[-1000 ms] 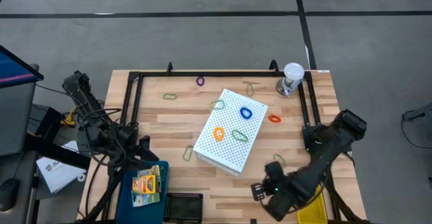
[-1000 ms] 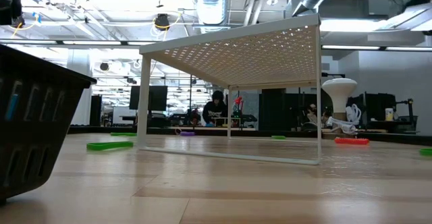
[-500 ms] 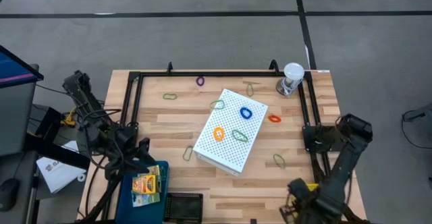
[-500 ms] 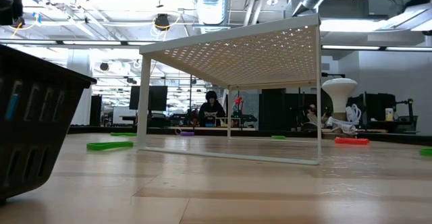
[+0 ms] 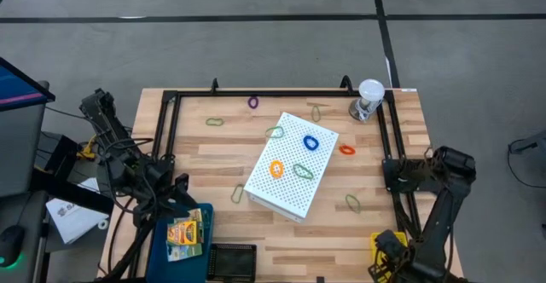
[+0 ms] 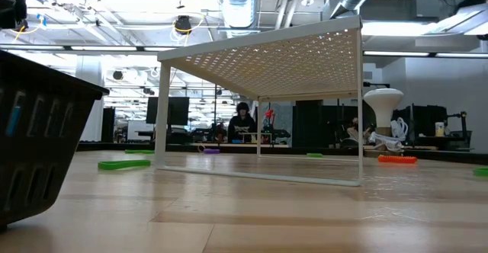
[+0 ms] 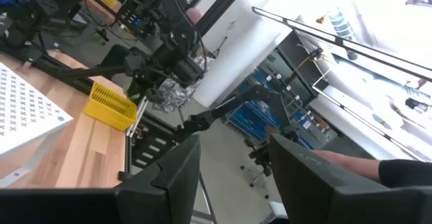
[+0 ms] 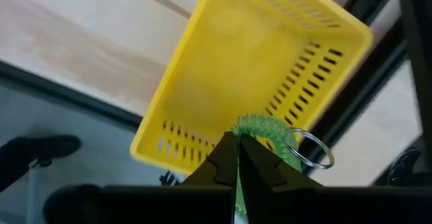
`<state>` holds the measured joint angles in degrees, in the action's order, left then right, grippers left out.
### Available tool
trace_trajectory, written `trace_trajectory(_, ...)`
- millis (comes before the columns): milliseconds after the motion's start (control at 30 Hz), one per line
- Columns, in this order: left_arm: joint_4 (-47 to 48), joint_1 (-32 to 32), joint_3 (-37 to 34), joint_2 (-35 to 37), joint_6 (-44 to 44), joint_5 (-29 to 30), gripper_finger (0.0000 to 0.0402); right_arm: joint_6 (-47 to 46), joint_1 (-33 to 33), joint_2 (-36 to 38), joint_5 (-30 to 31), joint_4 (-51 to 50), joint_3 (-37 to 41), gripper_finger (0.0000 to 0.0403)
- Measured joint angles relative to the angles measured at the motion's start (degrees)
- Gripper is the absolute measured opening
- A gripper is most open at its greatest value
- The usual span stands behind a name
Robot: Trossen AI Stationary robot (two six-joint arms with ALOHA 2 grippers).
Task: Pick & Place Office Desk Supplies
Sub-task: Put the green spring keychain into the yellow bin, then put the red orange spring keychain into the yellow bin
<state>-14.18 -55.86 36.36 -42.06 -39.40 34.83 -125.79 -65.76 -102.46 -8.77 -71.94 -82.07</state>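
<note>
The right arm has swung off the wood toward the table's near right corner; a second ago its end effector was over the boards near a green rubber band, and now the right end effector [image 8: 237, 158] hangs above the yellow basket [image 8: 270, 75] at that corner. Its fingers are pinched tight on a green rubber band [image 8: 264, 133], which dangles over the basket's open mouth. I'd say the carry is finished and only the drop remains.

The left end effector [image 7: 233, 177] waits over the near left part of the table, fingers parted around nothing, close by the blue bin [image 5: 160, 240] where a crayon box [image 5: 186, 230] already lies.

Plenty is left on the table [image 5: 213, 155]. A white perforated stand [image 5: 293, 165] sits tilted near the middle with a blue band [image 5: 310, 142], an orange band [image 5: 276, 170] and a green one on top of it. More loops lie loose on the boards: a purple band [image 5: 253, 102] near the far edge, a red-orange band [image 5: 346, 149] toward the right edge and an olive band [image 5: 352, 203] nearer the front. A white-topped lamp stands at the far right corner.

Beyond the far edge there is a workshop with exposed ducts, and a person [image 6: 242, 123] sitting at a distant bench.
</note>
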Motion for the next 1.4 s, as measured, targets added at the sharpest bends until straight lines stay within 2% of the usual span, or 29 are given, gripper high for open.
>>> trace_trajectory(133,-0.43,0.0,0.0,0.0,-0.23,1.07,0.0172,0.89,-1.17,0.1,0.08,3.09,2.98,0.0)
trace_trajectory(233,-0.47,0.0,-0.01,-0.02,-0.32,1.44,0.0172,0.91,-1.76,0.1,1.32,3.95,3.7,0.0015)
trace_trajectory(533,-0.91,0.04,-0.02,-0.15,-0.5,1.68,0.0172,1.43,-1.33,0.12,3.05,2.61,3.7,0.014)
trace_trajectory(667,-0.95,0.07,-0.02,-0.2,-0.5,1.68,0.0172,1.4,-1.08,0.12,3.97,2.47,3.58,0.017)
trace_trajectory(900,-1.4,0.07,-0.02,-0.91,-0.43,1.64,0.0172,3.04,3.01,0.45,11.44,-8.27,1.03,0.0164)
trace_trajectory(1033,-1.43,0.07,-0.02,-1.25,-0.46,1.63,0.0172,3.23,7.2,2.77,17.97,-11.79,0.99,0.0157)
trace_trajectory(1233,-1.75,0.07,-0.02,-1.29,-0.44,1.62,0.0172,4.02,16.51,8.02,23.25,-10.99,5.15,0.0159)
trace_trajectory(1400,-2.35,0.06,-0.02,-1.29,-0.46,1.61,0.0172,2.12,24.33,15.33,25.47,-7.42,11.72,0.0159)
